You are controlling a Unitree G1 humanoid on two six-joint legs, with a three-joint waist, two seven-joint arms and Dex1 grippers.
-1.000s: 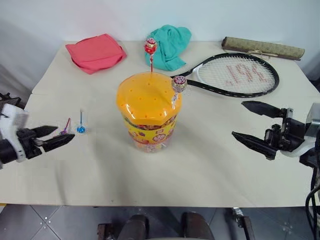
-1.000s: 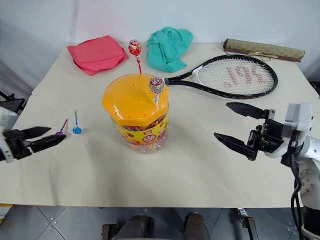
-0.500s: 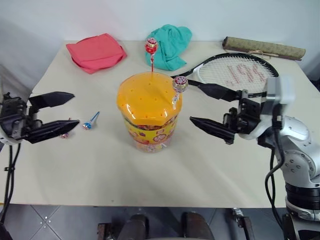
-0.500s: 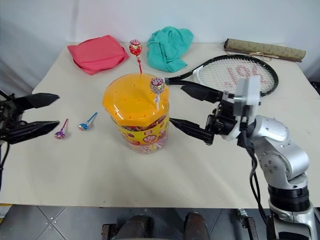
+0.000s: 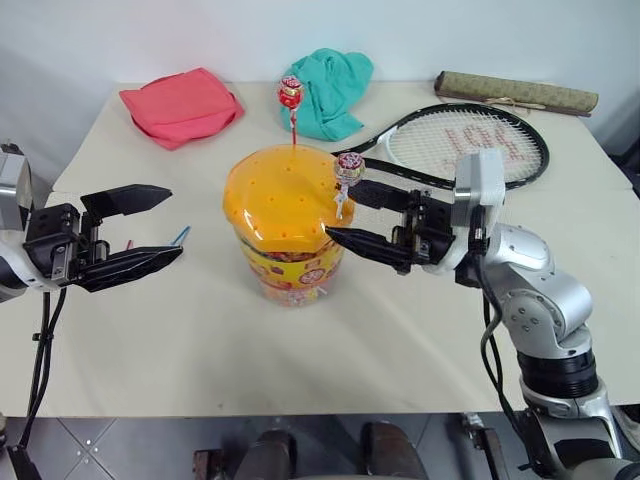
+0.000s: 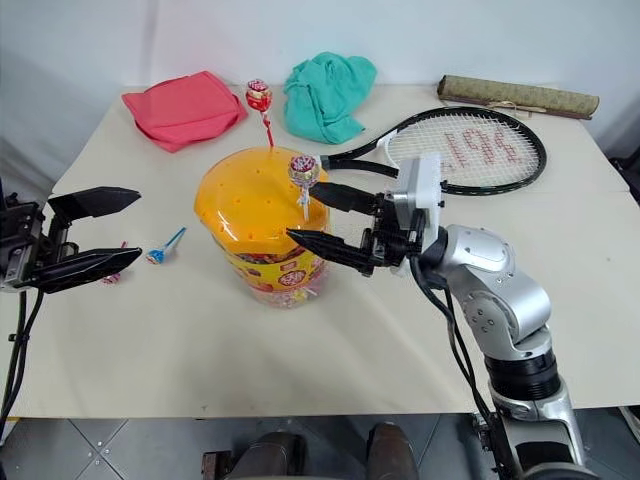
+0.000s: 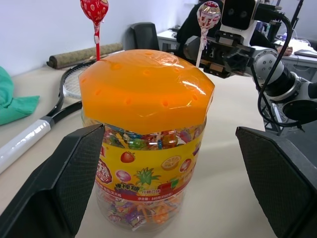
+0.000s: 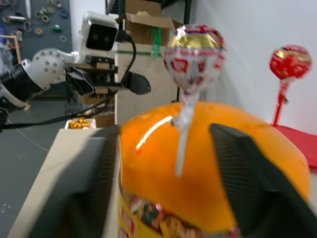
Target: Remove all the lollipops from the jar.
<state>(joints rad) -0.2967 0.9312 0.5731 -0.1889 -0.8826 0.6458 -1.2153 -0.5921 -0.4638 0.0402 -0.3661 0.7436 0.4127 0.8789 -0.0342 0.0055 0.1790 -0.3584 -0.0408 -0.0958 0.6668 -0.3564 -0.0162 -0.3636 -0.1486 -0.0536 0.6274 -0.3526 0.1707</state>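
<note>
Pinkish-silver lollipop (image 5: 348, 168) stands on jar (image 5: 290, 235) between right pincer's (image 5: 340, 213) parted fingers.

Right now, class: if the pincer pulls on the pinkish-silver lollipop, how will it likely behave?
The pinkish-silver lollipop probably weighs almost nothing, being far smaller than the jar. Its thin stick stands upright in a hole of the lid, so it likely lifts straight out. The crinkled wrapper looks glossy, possibly slippery.
</note>
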